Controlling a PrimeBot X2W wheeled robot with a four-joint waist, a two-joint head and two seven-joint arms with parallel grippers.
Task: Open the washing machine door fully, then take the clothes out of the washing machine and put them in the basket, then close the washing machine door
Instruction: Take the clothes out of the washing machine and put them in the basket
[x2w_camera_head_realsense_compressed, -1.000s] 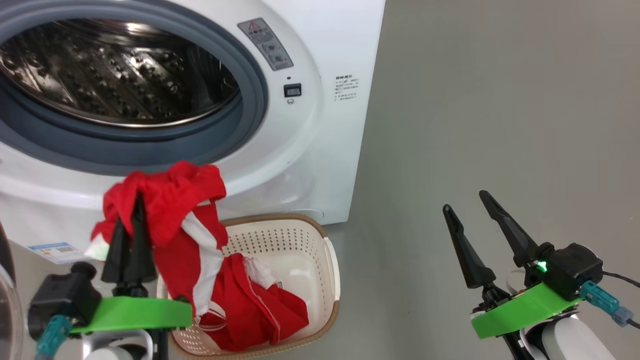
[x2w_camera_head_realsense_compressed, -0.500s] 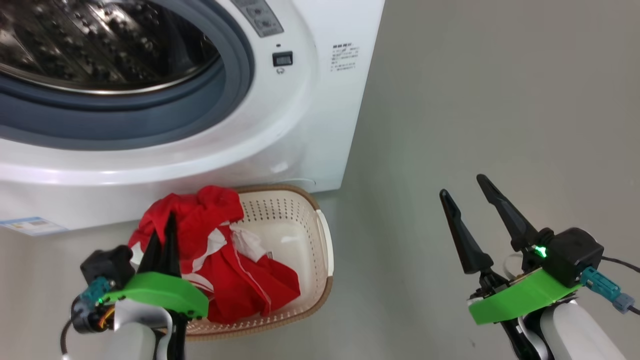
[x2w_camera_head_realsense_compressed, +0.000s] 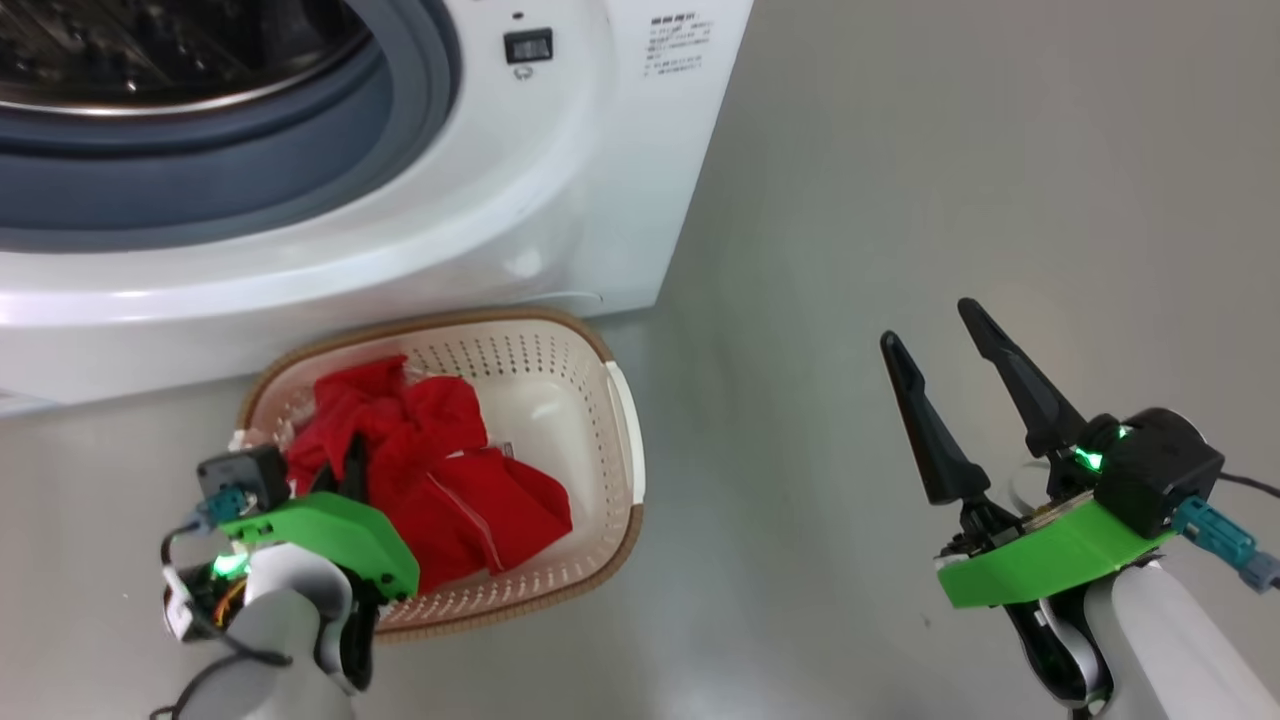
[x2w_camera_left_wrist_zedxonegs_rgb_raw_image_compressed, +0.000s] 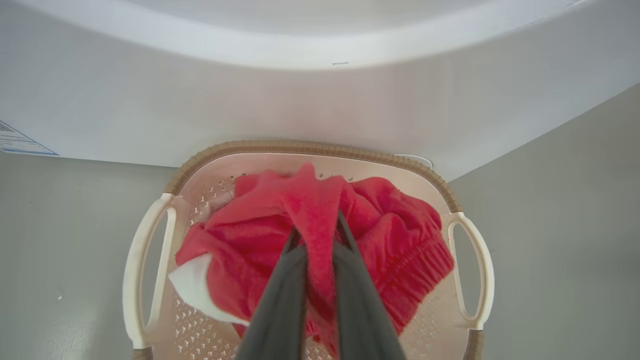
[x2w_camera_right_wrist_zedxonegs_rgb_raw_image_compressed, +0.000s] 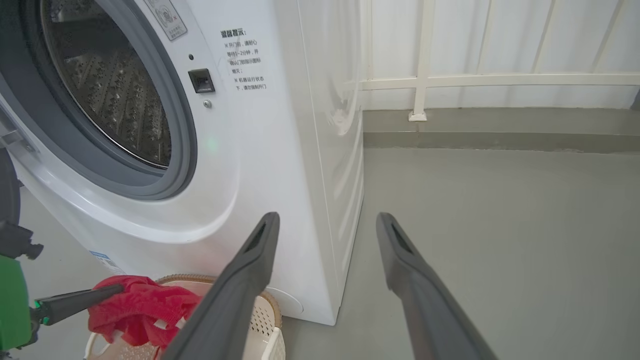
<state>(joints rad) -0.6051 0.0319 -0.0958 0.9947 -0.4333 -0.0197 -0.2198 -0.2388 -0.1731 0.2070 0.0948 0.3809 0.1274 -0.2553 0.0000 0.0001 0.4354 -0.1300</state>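
— Down since a second ago: the left end effector (x2w_camera_head_realsense_compressed: 345, 465) and the clothes (x2w_camera_head_realsense_compressed: 440, 480), which hung above the basket (x2w_camera_head_realsense_compressed: 620, 420), are now inside it.
— Grip?
— Fingers pressed together, pinching a red fold. The rest lies bunched in the basket's left half.
— And the basket?
— On the floor (x2w_camera_head_realsense_compressed: 850, 150), just in front of the washer (x2w_camera_head_realsense_compressed: 560, 200), whose drum stands open.
— Right side?
— The right end effector (x2w_camera_head_realsense_compressed: 928, 325) hovers over the floor, fingers spread, holding nothing.
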